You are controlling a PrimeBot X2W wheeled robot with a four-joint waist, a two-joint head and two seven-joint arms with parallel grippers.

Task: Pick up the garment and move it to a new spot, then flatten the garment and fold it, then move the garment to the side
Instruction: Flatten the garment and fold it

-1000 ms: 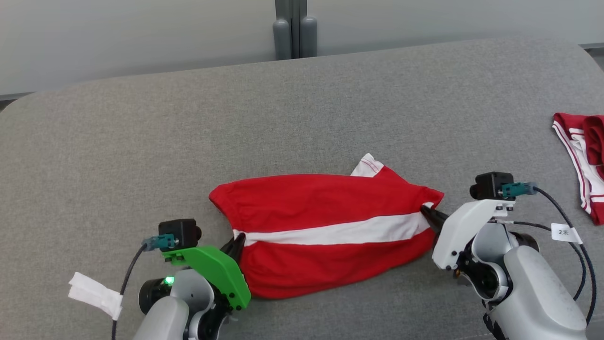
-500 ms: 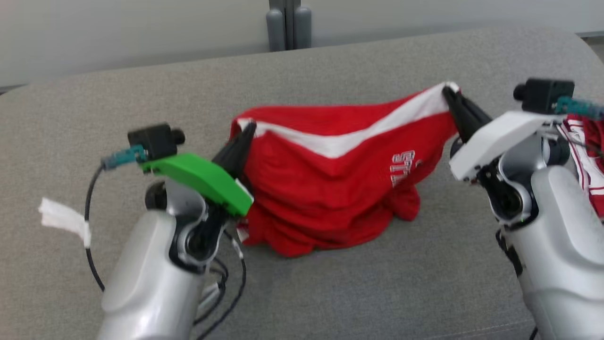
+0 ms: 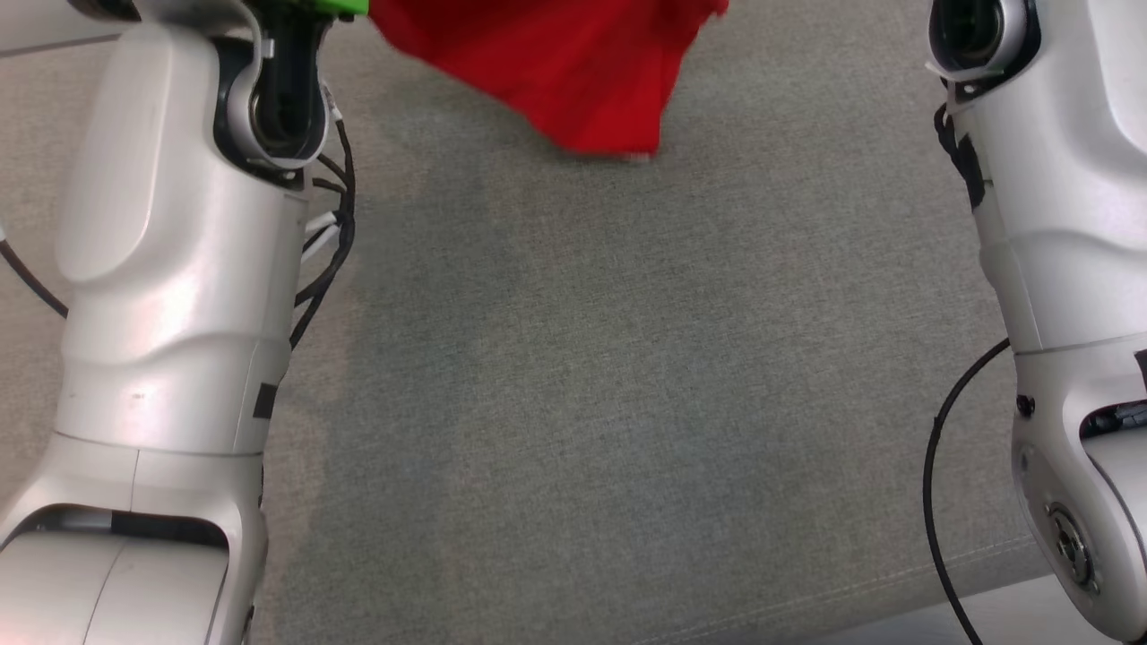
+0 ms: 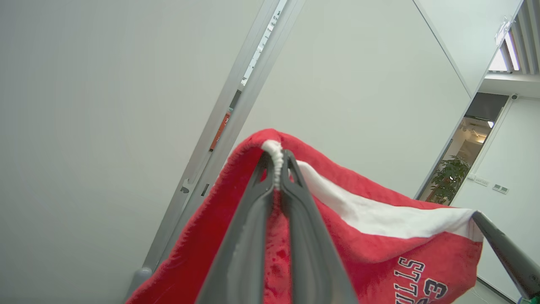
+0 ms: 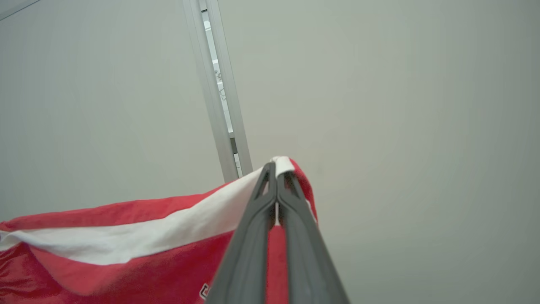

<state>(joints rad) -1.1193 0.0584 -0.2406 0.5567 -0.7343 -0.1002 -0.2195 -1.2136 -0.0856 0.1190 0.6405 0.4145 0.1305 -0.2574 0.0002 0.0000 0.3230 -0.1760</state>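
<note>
The garment (image 3: pixel 556 63) is red with a white band and dark lettering; its lower part hangs above the grey cushion at the top of the head view. In the left wrist view my left gripper (image 4: pixel 276 158) is shut on one corner of the garment (image 4: pixel 379 236), pinching the white band. Its other corner is pinched in my right gripper (image 5: pixel 276 169), which is shut on the garment (image 5: pixel 126 249) in the right wrist view. The cloth sags between the two grips. A dark finger of my right gripper (image 4: pixel 504 249) shows at the left wrist view's right edge.
The grey upholstered surface (image 3: pixel 609 376) stretches below the hanging cloth. My two pale forearms (image 3: pixel 170 296) (image 3: pixel 1066 224) rise at both sides of the head view. Pale wall panels with a metal joint strip (image 5: pixel 219 97) stand behind the grippers.
Both grippers have lifted the garment off the cushion and raised it high, out of the head view's top. The head view has shifted downward towards the near cushion.
</note>
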